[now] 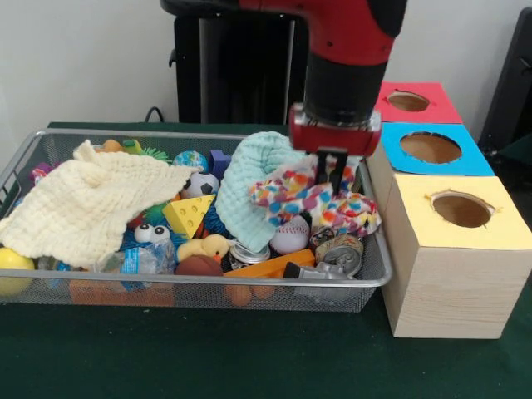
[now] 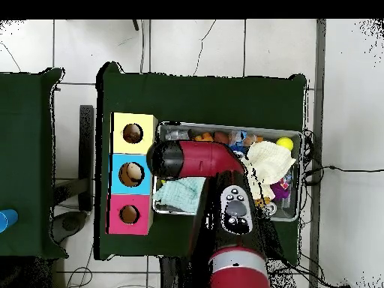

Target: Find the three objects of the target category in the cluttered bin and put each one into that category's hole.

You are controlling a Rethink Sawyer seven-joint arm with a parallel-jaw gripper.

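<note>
My gripper [image 1: 332, 176] hangs over the right half of the wire bin [image 1: 372, 264], fingers down in a spotted multicoloured cloth [image 1: 309, 198] and shut on a raised fold of it. A mint cloth [image 1: 249, 179] lies just to its left. Around the cloths lie a baseball [image 1: 291, 236], a soccer ball [image 1: 200, 184], a yellow cheese wedge [image 1: 187, 215], a yellow duck [image 1: 205, 247] and cans [image 1: 342, 252]. A cream cloth [image 1: 87, 208] hides the bin's left part. In the overhead view the red arm [image 2: 202, 159] covers the middle of the bin [image 2: 295, 135].
Three wooden boxes with round holes stand beside the bin: yellow [image 1: 461, 209] nearest, blue [image 1: 431, 148] in the middle, red [image 1: 409, 101] farthest. From above they show as yellow [image 2: 133, 133], blue [image 2: 131, 174] and red [image 2: 129, 214]. A yellow ball [image 1: 12, 264] sits at the bin's left corner.
</note>
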